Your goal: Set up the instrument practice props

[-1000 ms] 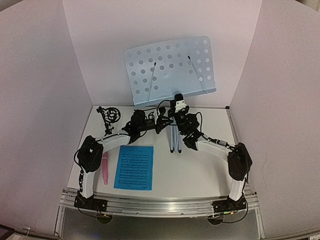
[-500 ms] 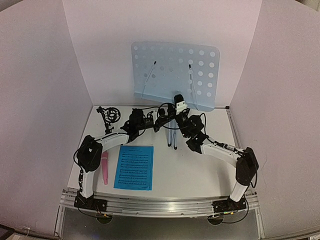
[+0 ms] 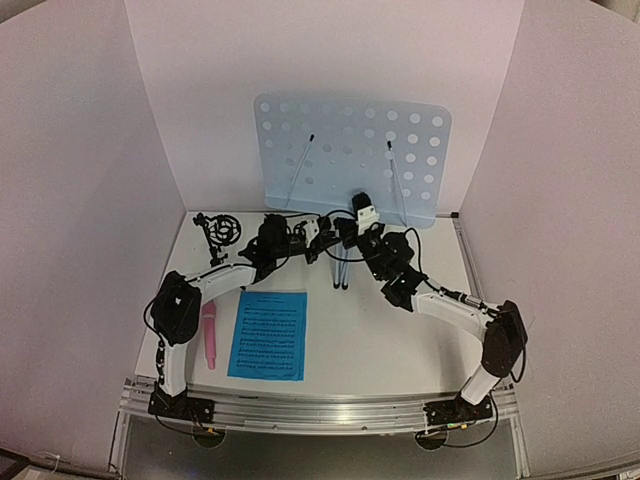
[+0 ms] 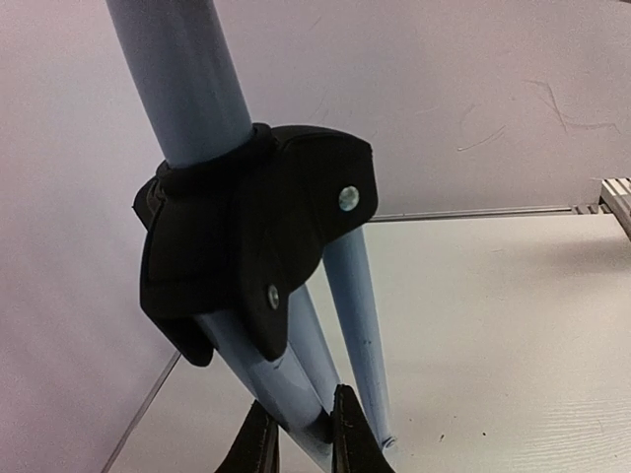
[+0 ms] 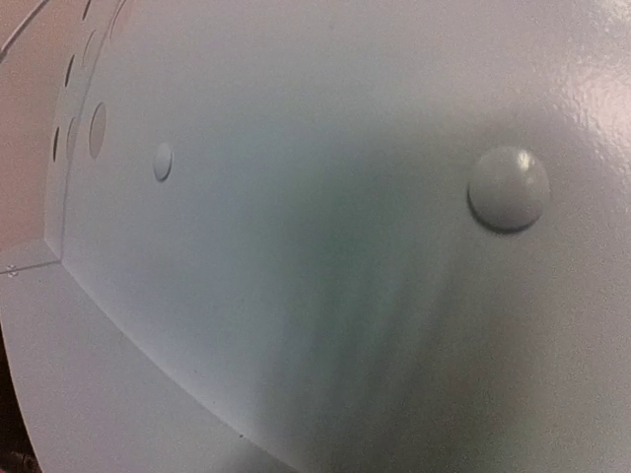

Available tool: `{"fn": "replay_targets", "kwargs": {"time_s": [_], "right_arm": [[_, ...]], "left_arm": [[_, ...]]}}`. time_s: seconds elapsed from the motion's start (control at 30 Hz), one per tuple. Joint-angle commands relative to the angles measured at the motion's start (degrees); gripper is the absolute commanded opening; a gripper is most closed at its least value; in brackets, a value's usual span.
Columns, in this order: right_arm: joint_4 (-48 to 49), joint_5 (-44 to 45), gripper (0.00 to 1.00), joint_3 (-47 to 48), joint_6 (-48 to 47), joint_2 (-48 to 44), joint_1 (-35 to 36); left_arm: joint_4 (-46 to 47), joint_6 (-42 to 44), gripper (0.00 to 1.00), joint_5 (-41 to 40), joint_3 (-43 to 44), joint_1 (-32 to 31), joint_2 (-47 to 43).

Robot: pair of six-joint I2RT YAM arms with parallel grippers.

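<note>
Moved: since a second ago the music stand has swung its desk from a slant to nearly level and drifted toward 5 o'clock. The right arm's elbow has pulled out toward 4 o'clock.
Stand: we see it upright on slim legs at 12 o'clock of the table, its desk facing the camera.
Left: the left gripper has its fingers closed on one pale-blue leg, below the black hub.
Right: the right gripper sits by the stand's post. Its camera shows only the desk's back, so we cannot tell how the fingers stand.
Sheet: the sheet music lies flat at 7 o'clock.
Mic: the pink microphone lies at the sheet's 9 o'clock.
Tripod: the small black tripod stands at 10 o'clock, well apart from the microphone.
Progress: we judge the stand nearly set. Sheet on desk and microphone in tripod remain.
</note>
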Motion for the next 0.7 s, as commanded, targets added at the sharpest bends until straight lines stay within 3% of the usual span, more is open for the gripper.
{"fn": "replay_targets", "kwargs": {"time_s": [0.0,0.23,0.53,0.67], "right_arm": [[-8.6,-3.9,0.58,-0.7,3.4,-5.4,0.1],[-21.1,-4.1,0.64,2.9,6.6,-6.8,-0.3],[-31.0,-4.4,0.69,4.1,8.3,-9.5,-0.6],[-32.1,-5.1,0.71,0.5,9.6,-11.2,-1.8]], "left_arm": [[-2.0,8.8,0.0,-4.0,4.6,2.7,-4.0],[-5.0,4.3,0.0,-3.4,6.6,2.8,-3.5],[-7.2,0.8,0.0,-3.0,5.1,2.7,-4.2],[-8.1,2.3,0.0,-3.2,5.8,2.8,-4.5]]}}
